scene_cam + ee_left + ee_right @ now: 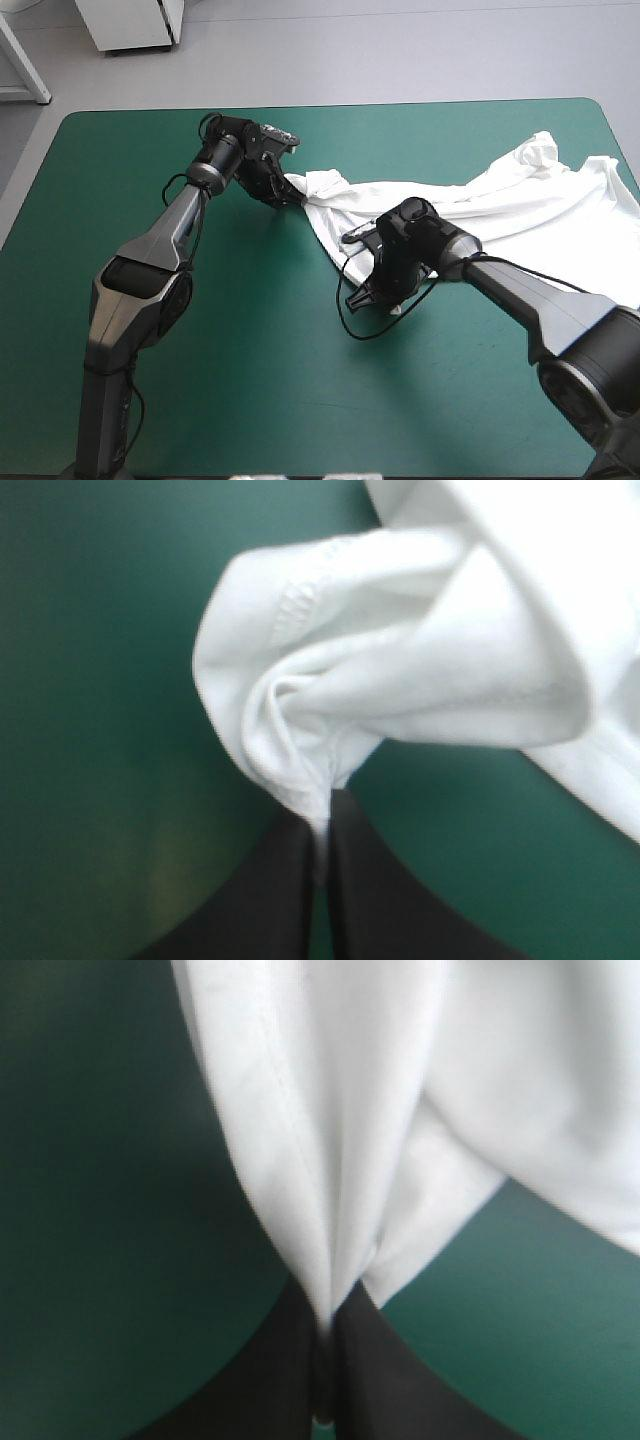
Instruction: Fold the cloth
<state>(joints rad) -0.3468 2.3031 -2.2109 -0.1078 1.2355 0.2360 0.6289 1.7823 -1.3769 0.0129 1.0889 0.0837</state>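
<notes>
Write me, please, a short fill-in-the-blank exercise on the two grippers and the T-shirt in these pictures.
1. The left gripper and the right gripper are each ____ on the T-shirt.
2. Most of the T-shirt lies toward the ____ edge of the table.
3. The left gripper pinches it nearer the table's ____ edge than the right gripper does.
4. The table has a cover coloured ____.
Missing words: shut; right; far; teal-green.

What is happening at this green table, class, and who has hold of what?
Two robot arms are working on a white T-shirt on the teal-green table. The left fingers are shut on a hemmed edge at the shirt's leftmost tip. The right fingers pinch a fold nearer the table's middle. The rest lies rumpled toward the table's right edge, not yet folded.
</notes>
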